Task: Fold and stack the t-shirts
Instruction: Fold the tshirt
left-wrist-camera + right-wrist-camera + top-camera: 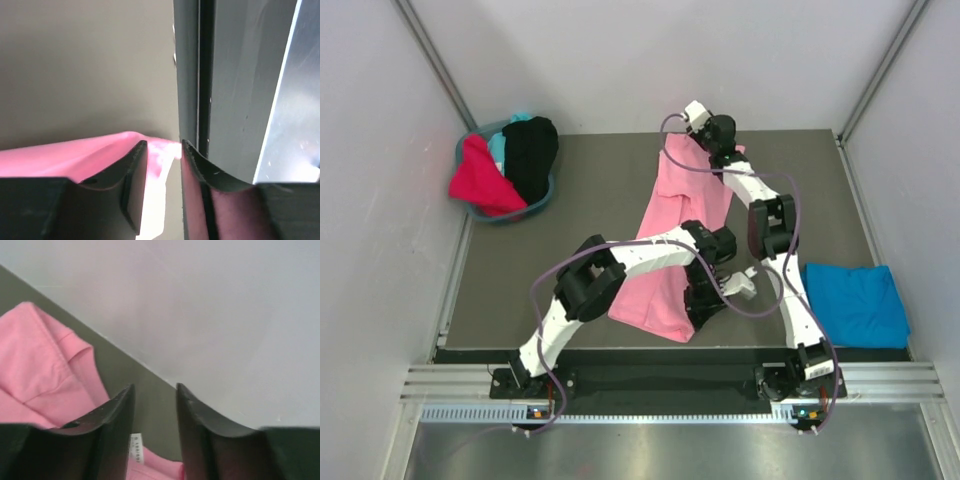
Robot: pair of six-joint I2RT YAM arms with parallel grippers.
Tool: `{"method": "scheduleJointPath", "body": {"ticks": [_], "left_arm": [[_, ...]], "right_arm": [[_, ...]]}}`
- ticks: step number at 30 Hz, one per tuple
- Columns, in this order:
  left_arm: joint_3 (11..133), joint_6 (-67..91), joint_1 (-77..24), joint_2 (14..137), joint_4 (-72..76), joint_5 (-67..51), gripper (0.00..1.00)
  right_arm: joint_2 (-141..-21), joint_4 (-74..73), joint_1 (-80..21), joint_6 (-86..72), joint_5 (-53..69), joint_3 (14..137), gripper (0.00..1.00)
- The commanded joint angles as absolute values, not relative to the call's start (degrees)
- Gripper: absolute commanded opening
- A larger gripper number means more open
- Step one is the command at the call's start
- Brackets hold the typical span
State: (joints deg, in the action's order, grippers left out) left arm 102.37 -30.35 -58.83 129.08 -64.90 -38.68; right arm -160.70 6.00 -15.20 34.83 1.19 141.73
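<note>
A light pink t-shirt lies as a long folded strip down the middle of the table. My left gripper is at its near end, jaws apart. In the left wrist view the pink cloth hangs loosely between the fingers, touching the left one, with a gap beside it. My right gripper is over the shirt's far end, open. Bare table shows between its fingers, with the pink collar and white neck tag just below. A folded blue t-shirt lies at the right.
A teal basket at the back left holds a red, a teal and a black t-shirt. White walls enclose three sides. A metal rail runs along the near edge, seen close in the left wrist view.
</note>
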Motion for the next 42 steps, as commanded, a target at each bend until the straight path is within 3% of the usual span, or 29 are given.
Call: {"method": "scheduleJointPath", "body": {"ticks": [1, 2, 5, 10, 15, 19, 23, 30, 42], "left_arm": [[108.19, -28.13, -58.98, 123.32, -63.02, -38.51, 0.39], [108.89, -27.86, -58.71, 121.92, -62.58, -38.06, 0.4], [109.42, -25.16, -57.31, 116.03, -59.42, -35.0, 0.42], [104.43, -12.06, -47.41, 104.43, -48.02, -32.08, 0.5], [92.13, 2.0, -34.65, 95.12, -41.75, -33.39, 0.49], [84.13, 8.78, -24.81, 91.68, -39.99, -34.54, 0.49], [76.14, 16.24, -19.78, 89.74, -37.97, -36.73, 0.48], [65.93, 24.25, -13.01, 90.18, -39.55, -38.5, 0.45], [50.81, 27.07, -12.22, 88.94, -38.5, -36.48, 0.45]], "right_arm": [[-151.82, 15.55, -14.33, 31.12, -2.98, 139.58, 0.41], [-150.13, 15.99, -14.15, 30.42, -4.55, 138.87, 0.53], [-141.53, 16.7, -13.01, 26.73, -6.32, 131.69, 0.7], [-123.45, 8.2, -12.75, 16.28, -7.82, 119.99, 0.75], [-109.88, -14.12, -11.34, -4.69, -1.51, 106.81, 0.76], [-95.4, -20.11, -11.34, -13.17, 8.07, 88.98, 0.74], [-88.78, -29.77, -11.34, -19.85, 18.96, 74.93, 0.67], [-79.55, -30.77, -21.08, -27.4, 35.41, 55.83, 0.64], [-78.14, -25.67, -31.36, -40.85, 35.68, 33.94, 0.57]]}}
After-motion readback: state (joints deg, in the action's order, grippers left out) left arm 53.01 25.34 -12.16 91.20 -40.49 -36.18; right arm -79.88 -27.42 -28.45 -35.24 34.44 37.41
